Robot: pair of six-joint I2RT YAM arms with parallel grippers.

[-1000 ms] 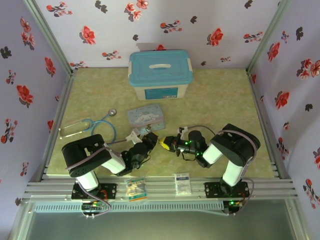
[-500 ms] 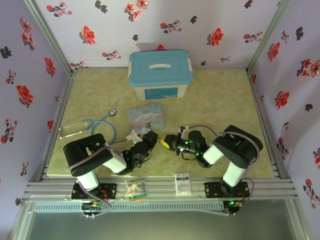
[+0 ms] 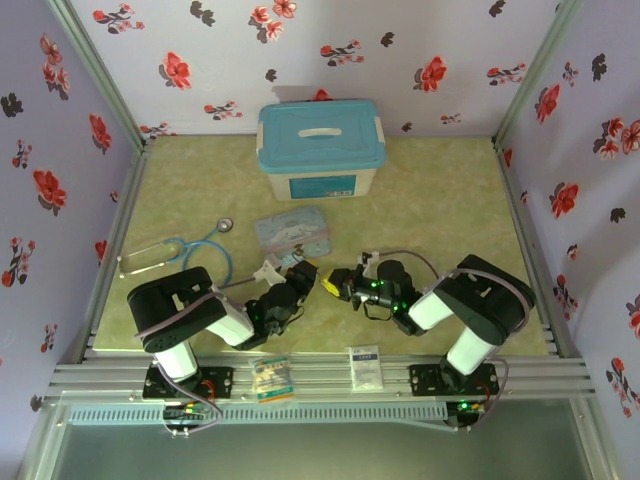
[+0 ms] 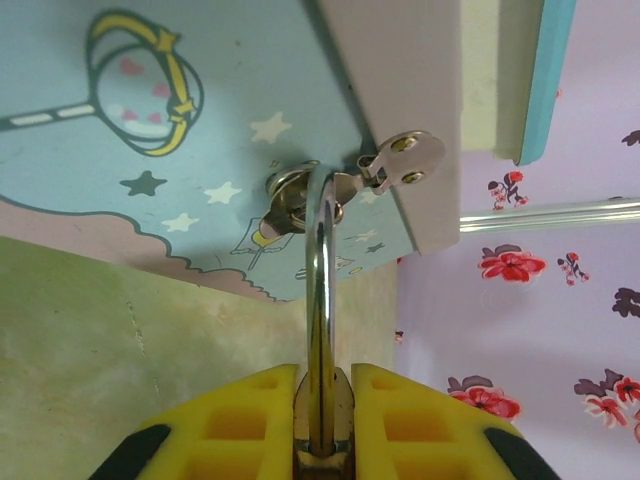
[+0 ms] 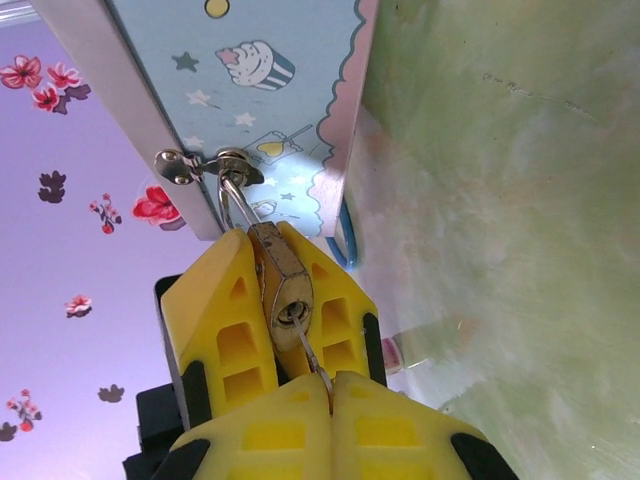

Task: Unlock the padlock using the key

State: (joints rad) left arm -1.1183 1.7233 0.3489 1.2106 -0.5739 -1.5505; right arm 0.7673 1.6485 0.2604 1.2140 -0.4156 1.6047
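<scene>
Right elbow swung outward; left end effector clamps brass padlock, right end effector pinches thin key.

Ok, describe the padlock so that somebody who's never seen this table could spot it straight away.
Find the big teal-lidded box at the back of the table, then the small cartoon tin in front of it. The padlock has a thin silvery shackle looped through the tin's metal hasp. It is the tiny brass block pinched in the left gripper, with the key in its keyhole.
</scene>
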